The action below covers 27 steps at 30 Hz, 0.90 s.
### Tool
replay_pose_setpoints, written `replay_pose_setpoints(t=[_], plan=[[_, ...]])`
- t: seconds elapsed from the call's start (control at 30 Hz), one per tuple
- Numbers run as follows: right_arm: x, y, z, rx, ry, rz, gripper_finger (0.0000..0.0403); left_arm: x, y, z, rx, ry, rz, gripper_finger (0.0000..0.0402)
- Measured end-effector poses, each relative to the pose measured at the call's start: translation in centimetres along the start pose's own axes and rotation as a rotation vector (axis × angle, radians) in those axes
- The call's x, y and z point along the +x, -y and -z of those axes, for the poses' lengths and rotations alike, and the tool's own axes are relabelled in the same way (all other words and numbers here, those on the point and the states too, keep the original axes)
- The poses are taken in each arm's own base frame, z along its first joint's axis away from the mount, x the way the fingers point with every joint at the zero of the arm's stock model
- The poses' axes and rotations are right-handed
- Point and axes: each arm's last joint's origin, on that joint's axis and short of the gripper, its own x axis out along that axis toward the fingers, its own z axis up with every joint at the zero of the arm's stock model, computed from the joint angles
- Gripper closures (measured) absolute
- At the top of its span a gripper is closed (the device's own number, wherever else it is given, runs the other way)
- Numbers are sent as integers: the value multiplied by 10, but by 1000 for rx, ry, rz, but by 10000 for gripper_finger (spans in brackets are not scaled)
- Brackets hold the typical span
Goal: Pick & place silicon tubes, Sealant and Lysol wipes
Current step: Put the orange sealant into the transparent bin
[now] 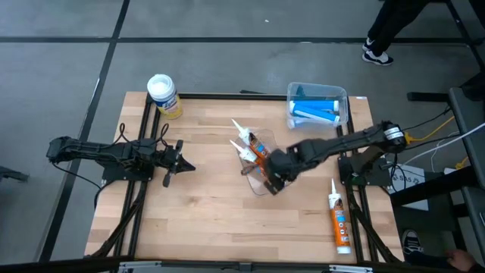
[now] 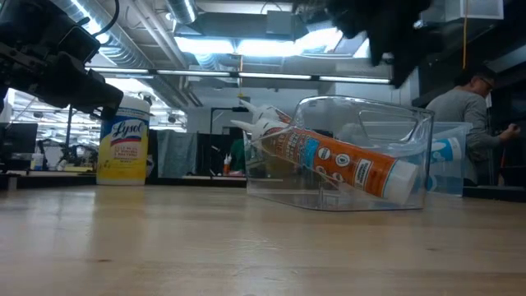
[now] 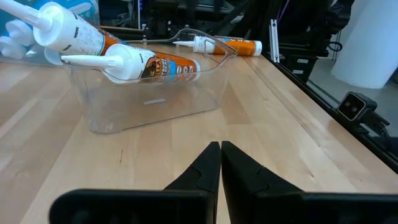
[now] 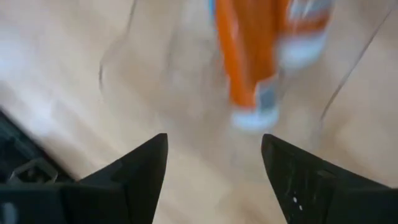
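Two orange-and-white sealant tubes (image 1: 251,147) lie slanted in a clear plastic bin (image 2: 341,156) at the table's middle. Their nozzles lean over the bin's rim (image 3: 74,59). My right gripper (image 4: 214,168) hangs open above the bin's near end, over a tube's base (image 4: 252,74), and touches nothing. My left gripper (image 3: 220,155) is shut and empty, low over the table to the bin's left (image 1: 178,163). The yellow Lysol wipes canister (image 1: 164,95) stands upright at the far left corner; it also shows in the low view (image 2: 123,152).
A third orange tube (image 1: 339,220) lies on the table near the right edge. A second clear bin (image 1: 317,105) with blue tubes sits at the far right. A person (image 2: 468,107) stands beyond the table. Bare wood lies between my left gripper and the bin.
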Motion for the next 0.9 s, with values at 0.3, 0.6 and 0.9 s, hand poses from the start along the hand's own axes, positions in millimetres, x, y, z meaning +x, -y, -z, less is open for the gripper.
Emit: replay_pose_setpoints(t=[0.3, 0.6, 0.9], plan=[[-1, -15, 64, 126, -142, 108, 150, 0, 0, 0, 0, 0, 0, 389], [-6, -18, 120, 291, -273, 240, 151, 0, 0, 0, 0, 0, 0, 393], [-1, -15, 156, 390, -287, 428, 151, 0, 0, 0, 0, 0, 0, 391]])
